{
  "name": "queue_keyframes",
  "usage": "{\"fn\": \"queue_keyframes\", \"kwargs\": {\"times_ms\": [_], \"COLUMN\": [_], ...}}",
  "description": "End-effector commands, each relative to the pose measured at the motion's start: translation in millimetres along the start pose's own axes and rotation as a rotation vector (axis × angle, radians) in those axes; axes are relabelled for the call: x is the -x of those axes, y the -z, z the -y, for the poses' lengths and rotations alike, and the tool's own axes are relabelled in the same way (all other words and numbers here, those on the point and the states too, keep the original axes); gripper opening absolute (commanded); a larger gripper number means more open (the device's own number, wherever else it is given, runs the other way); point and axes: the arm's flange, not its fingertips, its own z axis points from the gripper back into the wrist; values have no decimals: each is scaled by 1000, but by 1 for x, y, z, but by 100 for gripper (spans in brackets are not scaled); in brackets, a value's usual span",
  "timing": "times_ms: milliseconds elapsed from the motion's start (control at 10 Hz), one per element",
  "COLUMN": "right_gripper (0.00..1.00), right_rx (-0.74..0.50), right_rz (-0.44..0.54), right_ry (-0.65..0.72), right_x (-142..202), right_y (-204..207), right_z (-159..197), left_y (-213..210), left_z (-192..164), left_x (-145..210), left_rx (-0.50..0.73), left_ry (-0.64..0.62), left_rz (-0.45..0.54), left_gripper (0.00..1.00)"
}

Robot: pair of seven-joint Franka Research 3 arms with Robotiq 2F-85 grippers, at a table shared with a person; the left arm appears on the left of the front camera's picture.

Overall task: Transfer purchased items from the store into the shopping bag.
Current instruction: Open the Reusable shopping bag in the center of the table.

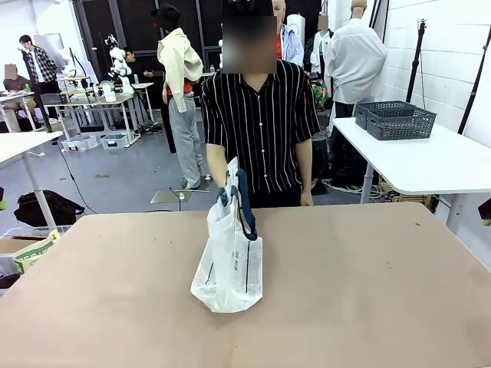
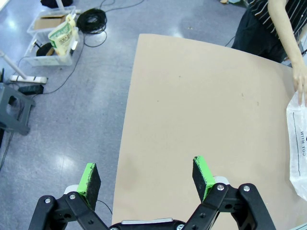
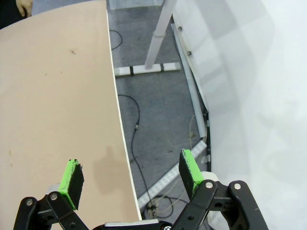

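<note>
Front view: shopping bag point(image 1: 228, 272) stands upright mid-table point(image 1: 368, 291), slightly left of centre, with the person's hand point(image 1: 225, 195) holding its handles. We see left gripper point(image 2: 144, 165) and right gripper point(image 3: 128, 160) spread wide and empty, over the table's left and right edges. Left looks nearer.

1. This is a lab or workshop hall, not a home: a wide, glossy grey floor point(image 1: 115, 180) runs to a white painted brick wall point(image 1: 437, 46) on the right.
2. Plain work benches stand about: a brown bench point(image 1: 368, 291) near, a white bench point(image 1: 437, 165) to the right and more benches point(image 1: 100, 100) far left, where people point(image 1: 34, 61) sit and stand.
3. Loose cables point(image 2: 93, 19), a power strip point(image 2: 29, 79) and clear storage boxes point(image 2: 48, 52) lie on the floor left of the near bench.
</note>
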Motion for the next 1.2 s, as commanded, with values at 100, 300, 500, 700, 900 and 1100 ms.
{"fn": "queue_keyframes", "kwargs": {"times_ms": [100, 300, 500, 700, 900, 1100], "right_gripper": [100, 100, 100, 100, 100, 100], "right_rx": [5, 5, 5, 5, -49, -115], "right_rz": [-3, -3, -3, -3, 67, 123], "right_ry": [-6, -6, -6, -6, -71, -139], "right_x": [0, 0, 0, 0, -14, -49], "right_y": [-2, -2, -2, -2, -24, -84], "right_z": [0, 0, 0, 0, -22, -85], "left_y": [-1, -1, -1, -1, -3, -16], "left_z": [-1, -1, -1, -1, 29, 104], "left_x": [1, 1, 1, 1, -20, -77], "left_rx": [-11, -11, -11, -11, 24, 82], "left_ry": [-2, -2, -2, -2, 149, 346], "left_rz": [-5, -5, -5, -5, 23, 107], "left_gripper": [100, 100, 100, 100, 100, 100]}}
